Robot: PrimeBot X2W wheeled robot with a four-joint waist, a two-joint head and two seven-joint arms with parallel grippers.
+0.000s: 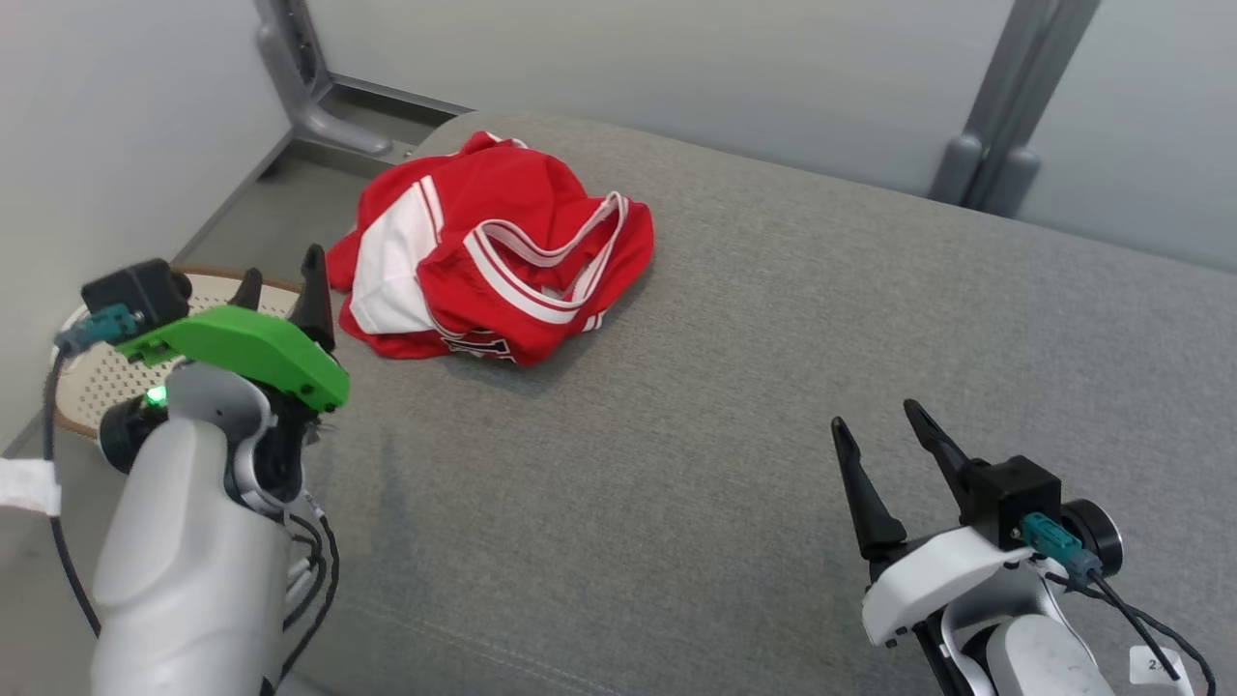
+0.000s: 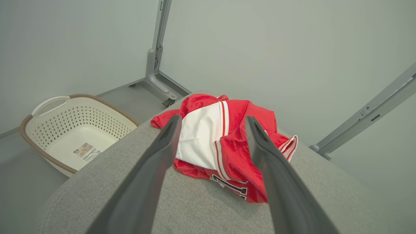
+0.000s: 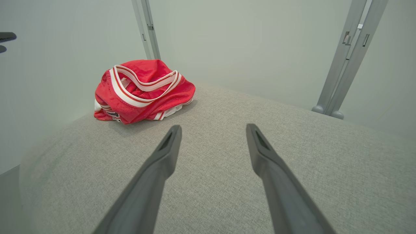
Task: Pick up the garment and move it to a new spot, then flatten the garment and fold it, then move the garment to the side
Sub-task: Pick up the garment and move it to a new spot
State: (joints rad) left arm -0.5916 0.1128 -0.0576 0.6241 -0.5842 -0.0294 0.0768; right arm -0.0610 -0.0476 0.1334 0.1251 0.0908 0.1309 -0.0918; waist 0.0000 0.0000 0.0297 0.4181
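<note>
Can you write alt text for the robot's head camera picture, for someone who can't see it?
A crumpled red and white jersey lies at the far left of a grey padded surface. Nearer the camera, the left hand and right hand are open and empty, a perforated basket behind the left one.

Pale grey-green panel walls (image 1: 725, 68) close off the far and left sides. Two grey metal uprights on footed bases stand against them, one left (image 1: 290, 77), one right (image 1: 1010, 97). A broad grey woven-fabric upholstered platform (image 1: 725, 435) has rounded edges. On the grey floor (image 1: 271, 213), beside the platform's left edge, stands a white perforated plastic basket with a brown braided rim (image 2: 83, 118). Lighting is even.
</note>
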